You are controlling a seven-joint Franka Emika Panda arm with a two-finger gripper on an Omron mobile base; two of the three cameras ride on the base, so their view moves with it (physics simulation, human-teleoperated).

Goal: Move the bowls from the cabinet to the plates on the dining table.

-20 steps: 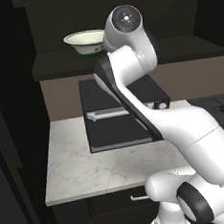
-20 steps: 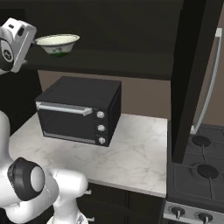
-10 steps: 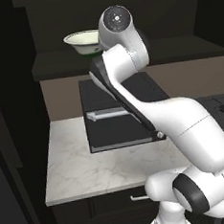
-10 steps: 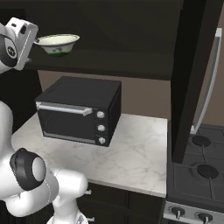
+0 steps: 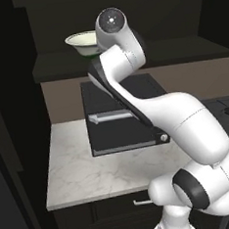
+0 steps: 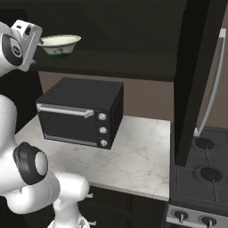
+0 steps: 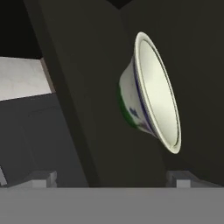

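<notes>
A cream-white bowl (image 5: pixel 82 42) (image 6: pixel 59 44) with a green pattern low on its side stands upright on the open shelf of the dark cabinet (image 5: pixel 146 59) (image 6: pixel 129 62). My hand is raised to shelf height, close beside the bowl. In the hand view the bowl (image 7: pixel 151 94) appears rolled on its side, a short way ahead of my gripper (image 7: pixel 111 179) and slightly right of centre. The fingertips (image 7: pixel 41 178) stand wide apart and open, with nothing between them. The plates and the dining table are out of view.
Under the shelf a black toaster oven (image 5: pixel 121 118) (image 6: pixel 80 111) sits on a small marble counter (image 5: pixel 87 173) (image 6: pixel 142 156). An open dark cabinet door (image 6: pixel 196 75) with a long silver handle hangs at the right, above a stove (image 6: pixel 200 173).
My hand has swung closer to the bowl at shelf height. The bowl has stayed in place and the jaws remain open.
</notes>
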